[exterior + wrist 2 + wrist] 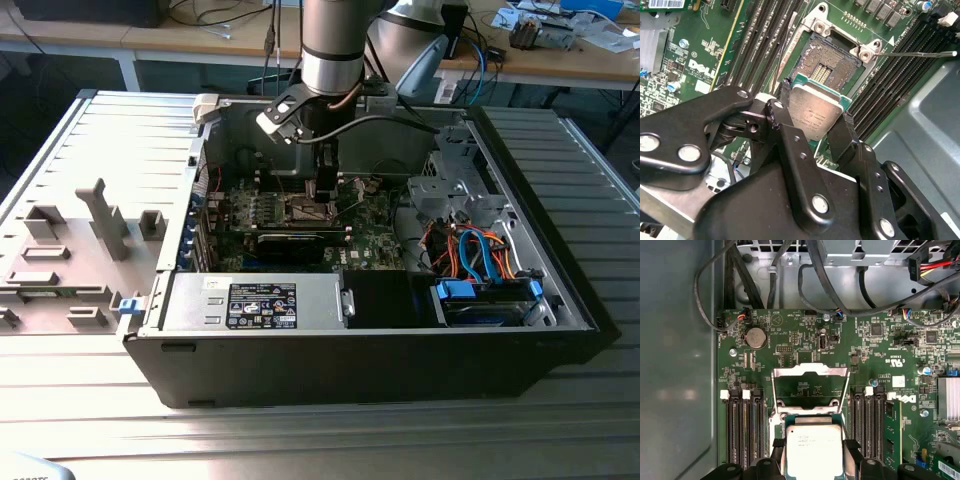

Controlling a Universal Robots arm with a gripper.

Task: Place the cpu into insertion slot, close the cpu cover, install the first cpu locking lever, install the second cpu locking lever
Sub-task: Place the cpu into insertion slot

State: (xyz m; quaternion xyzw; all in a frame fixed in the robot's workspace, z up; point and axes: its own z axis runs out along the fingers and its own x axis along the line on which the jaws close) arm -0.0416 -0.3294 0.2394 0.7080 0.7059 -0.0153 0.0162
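My gripper [816, 105] is shut on the cpu [812, 117], a small square chip with a silver-grey top, pinched by two opposite edges between black fingers [845, 135]. The chip hangs just above the near edge of the insertion slot [832, 55], whose dark pin field is still partly uncovered. In the first wrist view the cpu [814, 455] sits between the gripper [814, 443] fingers, and the cpu cover [810, 371] stands swung open beyond it. A thin locking lever [920, 53] sticks out sideways from the socket. In the exterior view the gripper [322, 188] reaches down over the green board [370, 225].
Rows of long black memory slots [742, 425] flank the socket on both sides. A long black card [290, 243], a grey power supply box [255, 305] and blue and orange cables [480, 250] fill the case. Case walls [360, 345] enclose the board.
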